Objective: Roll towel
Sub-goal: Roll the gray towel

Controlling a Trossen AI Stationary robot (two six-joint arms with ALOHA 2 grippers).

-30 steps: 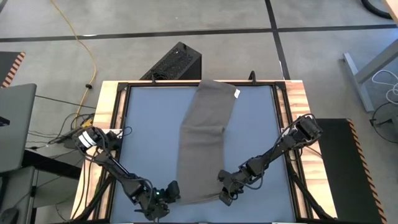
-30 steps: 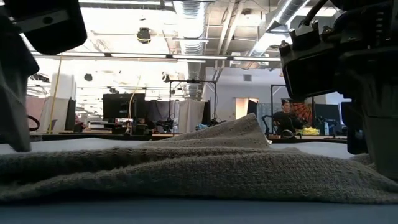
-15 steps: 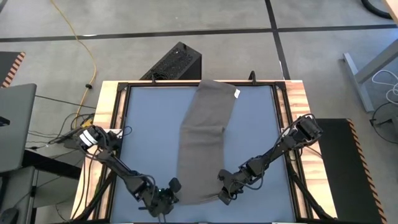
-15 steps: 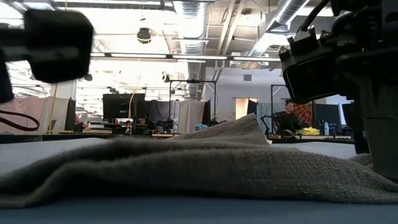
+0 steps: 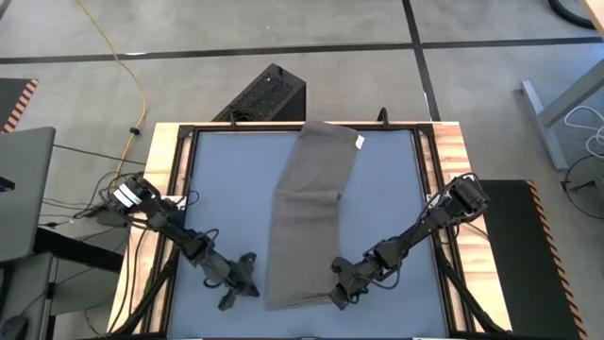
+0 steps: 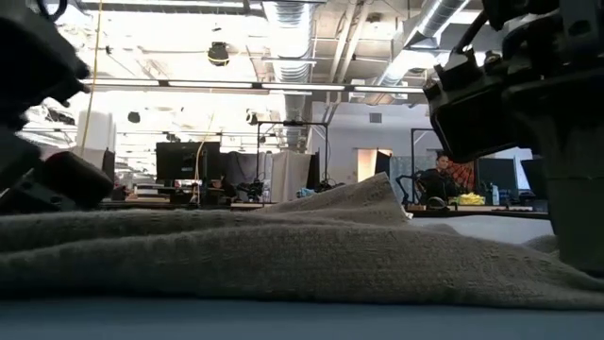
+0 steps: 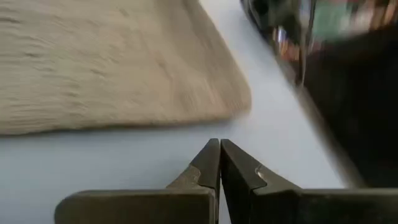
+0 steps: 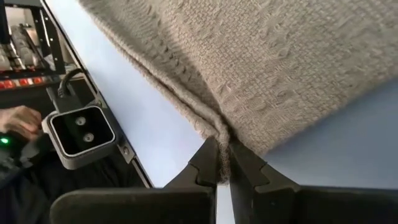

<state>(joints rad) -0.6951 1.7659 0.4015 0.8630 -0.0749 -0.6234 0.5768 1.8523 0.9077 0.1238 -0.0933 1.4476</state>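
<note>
I see the blue surface (image 5: 226,189) with the towel (image 5: 311,212) lying lengthwise down its middle. My right tool (image 5: 340,296) pinches the towel's near corner; my left tool (image 5: 247,283), fingers pressed together and empty, sits just beside the near edge.

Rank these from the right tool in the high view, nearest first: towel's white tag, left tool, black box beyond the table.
1. left tool, across the towel's near end from the right tool.
2. white tag, far edge.
3. black box, on the floor past the table.
</note>
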